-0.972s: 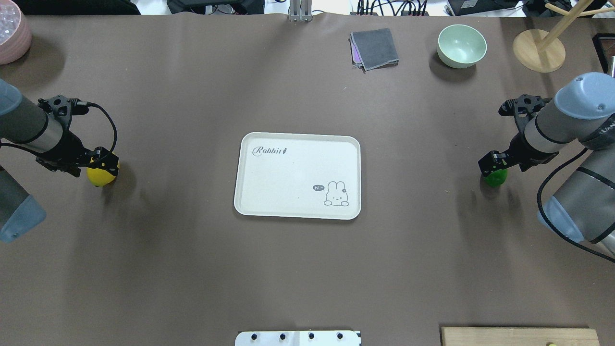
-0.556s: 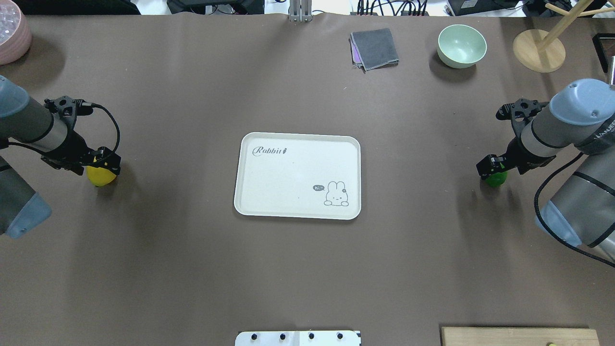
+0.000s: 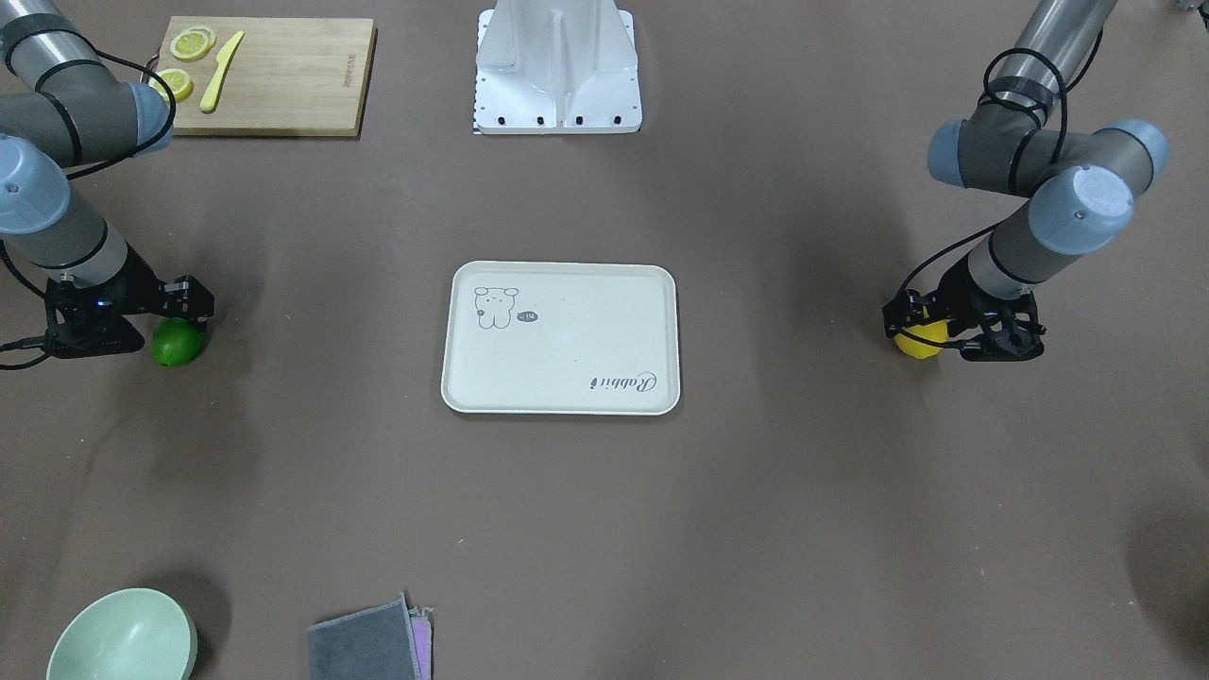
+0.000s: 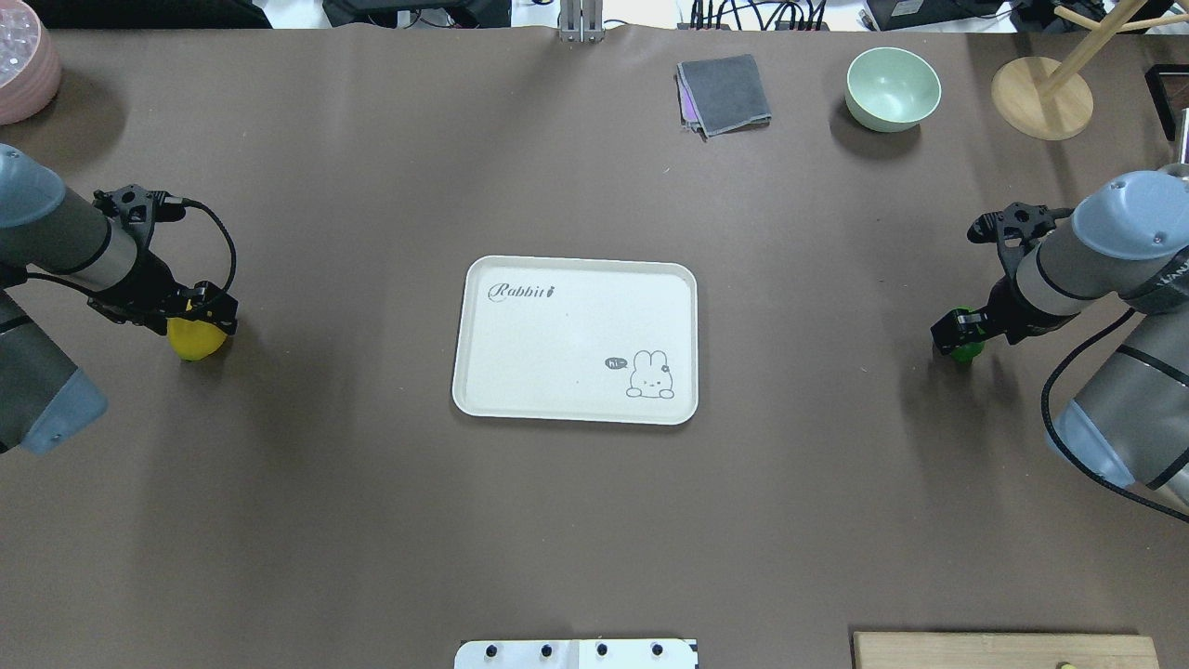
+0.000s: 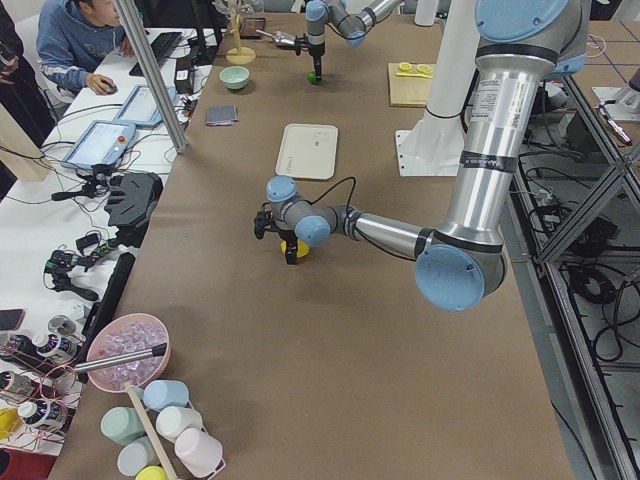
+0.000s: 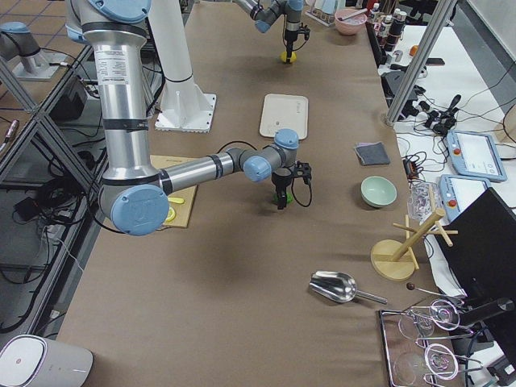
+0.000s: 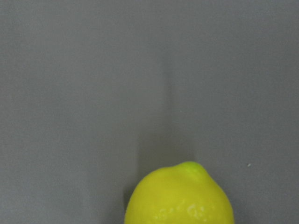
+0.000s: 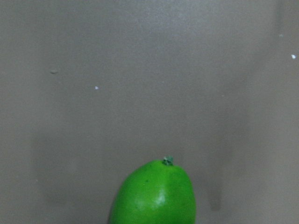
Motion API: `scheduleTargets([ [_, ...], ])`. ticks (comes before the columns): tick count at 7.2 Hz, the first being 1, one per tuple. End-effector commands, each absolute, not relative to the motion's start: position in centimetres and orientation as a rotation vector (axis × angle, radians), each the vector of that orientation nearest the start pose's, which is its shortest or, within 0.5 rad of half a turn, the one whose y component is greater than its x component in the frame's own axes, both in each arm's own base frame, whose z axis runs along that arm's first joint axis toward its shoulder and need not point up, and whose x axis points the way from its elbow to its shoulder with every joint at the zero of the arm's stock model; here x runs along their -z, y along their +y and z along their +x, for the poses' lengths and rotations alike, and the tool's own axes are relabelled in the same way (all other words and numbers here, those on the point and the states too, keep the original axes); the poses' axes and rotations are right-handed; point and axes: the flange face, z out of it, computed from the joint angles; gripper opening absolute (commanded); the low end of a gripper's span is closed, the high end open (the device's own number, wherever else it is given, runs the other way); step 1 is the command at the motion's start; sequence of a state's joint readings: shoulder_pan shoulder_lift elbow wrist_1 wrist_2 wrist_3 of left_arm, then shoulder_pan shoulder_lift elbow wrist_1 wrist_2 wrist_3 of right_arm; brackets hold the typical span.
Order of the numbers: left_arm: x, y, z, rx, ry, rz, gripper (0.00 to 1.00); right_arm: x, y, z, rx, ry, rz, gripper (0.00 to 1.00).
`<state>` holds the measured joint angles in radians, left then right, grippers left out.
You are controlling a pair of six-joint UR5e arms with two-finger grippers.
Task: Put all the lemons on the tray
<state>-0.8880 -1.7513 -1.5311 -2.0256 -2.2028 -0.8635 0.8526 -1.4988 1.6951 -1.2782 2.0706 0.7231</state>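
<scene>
- Currently the left end effector [image 4: 206, 311] is down low over the tabletop [image 4: 576, 520], with the yellow lemon [image 4: 193, 342] directly beneath it and between its 2 fingers.
- Finger contact with the yellow lemon is not resolvable in any view; whether this end effector is gripping or merely straddling the fruit cannot be told.
- The left wrist view shows the yellow lemon at the bottom centre of the picture, pointed tip facing away from the camera, with bare tabletop beyond it.
- The right end effector [image 4: 959, 327] is likewise low over the tabletop, with the green lemon [image 4: 966, 350] under it and largely hidden by it in the overhead view.
- Its grip state also cannot be told; the fingers flank the green lemon, but contact is not visible.
- The right wrist view shows the green lemon at the bottom centre, stem end facing away.
- The tray [image 4: 576, 279] lies flat between the 2 end effectors, well apart from each, and holds no lemon.
- Beyond the right end effector, at the far tabletop edge, stand a pale green bowl [image 4: 893, 88] and a folded grey cloth [image 4: 725, 93].
- Behind the right end effector, toward the robot base, lies a wooden cutting board [image 3: 283, 66] carrying lemon slices [image 3: 192, 42].
</scene>
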Motion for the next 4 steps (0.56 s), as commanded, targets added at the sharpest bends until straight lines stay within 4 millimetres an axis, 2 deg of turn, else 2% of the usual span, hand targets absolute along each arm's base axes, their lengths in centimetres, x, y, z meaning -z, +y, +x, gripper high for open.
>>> scheduleTargets([
  [1, -53.68, -50.7, 31.49, -0.015, 0.844, -0.01, 0.93, -54.28, -46.47, -29.41, 0.115, -0.685, 0.039, 0.7],
  [2, -53.79, -50.61, 31.42, -0.014, 0.843, -0.011, 0.89, -54.36, -46.44, -29.48, 0.115, -0.683, 0.038, 0.4],
  [3, -53.99, -50.51, 31.11, -0.01, 0.841, -0.012, 0.74, -53.86, -46.45, -29.62, 0.105, -0.691, 0.039, 0.0],
  [4, -54.08, -50.53, 30.87, -0.014, 0.84, -0.006, 0.47, -53.53, -46.53, -29.8, 0.107, -0.695, 0.044, 0.0],
])
